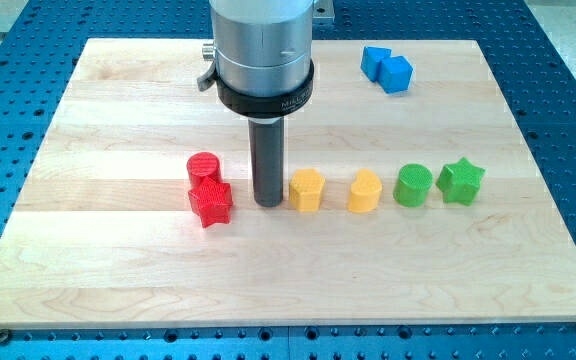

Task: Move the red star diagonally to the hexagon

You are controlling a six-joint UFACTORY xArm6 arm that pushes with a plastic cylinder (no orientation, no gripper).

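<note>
The table point(118, 280) is a pale wooden board of glued planks whose grain runs across the view. It rests on a blue metal base point(8, 200) dotted with rows of small holes, which shows on every side of the board. Little of the room beyond can be made out.

The arm point(263, 45) comes down from the view's top as a wide grey cylinder ringed by a black collar point(265, 97). The collar carries small pale lettering, too fine to read. There is no hand on this arm, so nothing opens, closes or grips; it ends in a straight dark rod. My tip point(268, 204) meets the board between the red star point(210, 202) and the yellow hexagon point(306, 190), very close to the hexagon and a little further from the star.

The red star lies left of centre, flat on the board. It is a compact shape with no clear long axis, and which way its points face is hard to tell. A red cylinder point(203, 168) touches it on the side toward the view's top.

Right of the hexagon, in a loose row and apart from one another, stand a second yellow block point(365, 192) of rounded shape, a green cylinder point(413, 185) and a green star point(460, 181). Two blue blocks point(386, 68) sit together near the top right corner; their shape is unclear.
</note>
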